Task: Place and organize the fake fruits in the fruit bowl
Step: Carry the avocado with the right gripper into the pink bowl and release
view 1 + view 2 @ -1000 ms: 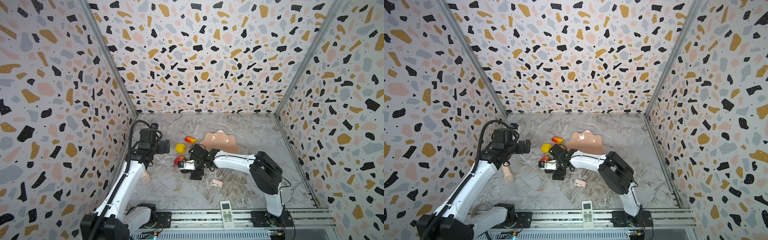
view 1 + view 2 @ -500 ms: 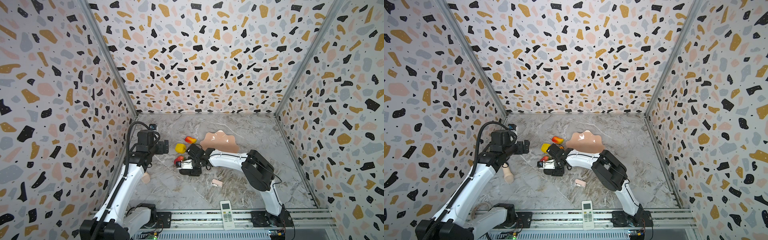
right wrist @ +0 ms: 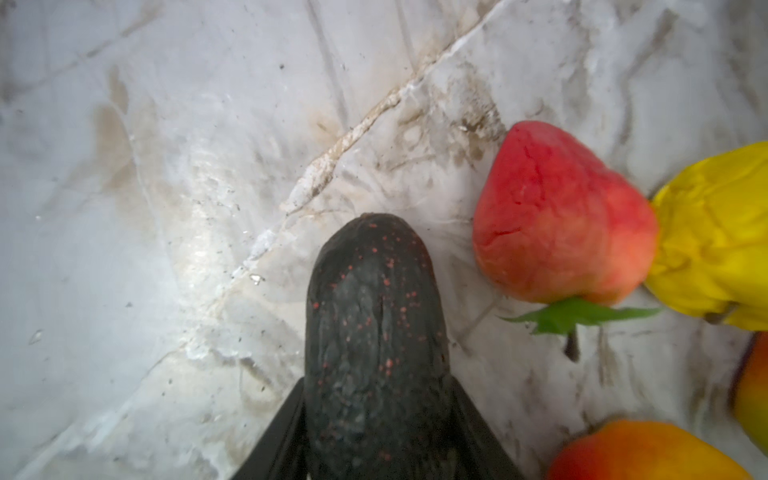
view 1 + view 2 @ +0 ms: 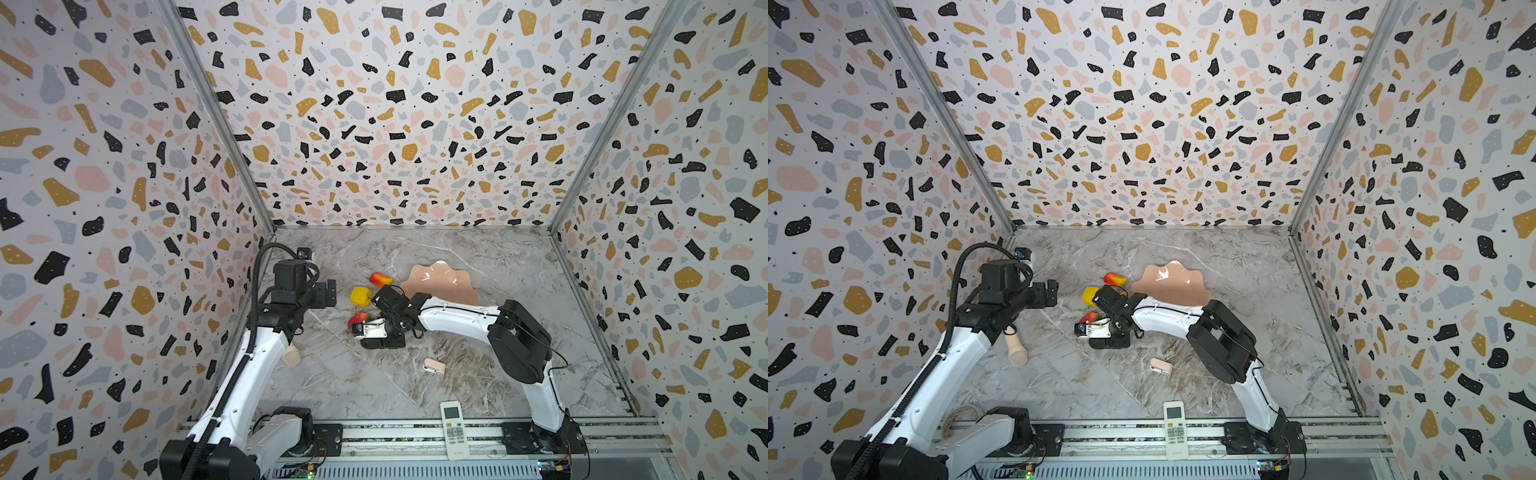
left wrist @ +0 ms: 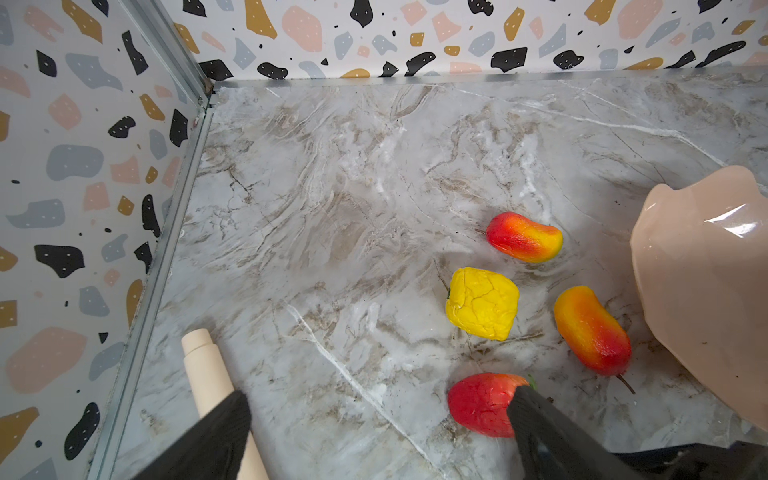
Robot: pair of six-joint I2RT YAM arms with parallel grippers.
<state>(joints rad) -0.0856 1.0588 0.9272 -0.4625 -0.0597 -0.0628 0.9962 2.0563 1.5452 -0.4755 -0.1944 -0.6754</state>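
The step in hand is the pickup of the first fruit. The right hand (image 3: 378, 440) is pinching the avocado (image 3: 374, 299), a black finger pressed to each flank near one end, while the fruit's far end looks to rest on the worktop (image 4: 374, 386). The strawberry (image 3: 561, 216) lies just beside it, apart by a thin gap, with the yellow fruit (image 5: 482, 303) touching the strawberry's other side. Two mangoes (image 5: 523, 243) (image 5: 592, 330) lie between that cluster and the bowl (image 4: 440, 280), which shows no fruit inside in both top views, so the task looks barely begun. The left hand (image 4: 328, 293) hangs above the worktop near the left wall, fingers spread and holding nothing.

The next move probably calls for a straight lift, since any sideways drag would knock the strawberry. The avocado must then be carried over the mangoes and high enough to clear the bowl's wavy rim. The bowl is shallow and glossy, so a low release near its middle seems wise, or the oval fruit may slide or roll out. The grip sits toward one end, so the avocado could tip as it rises
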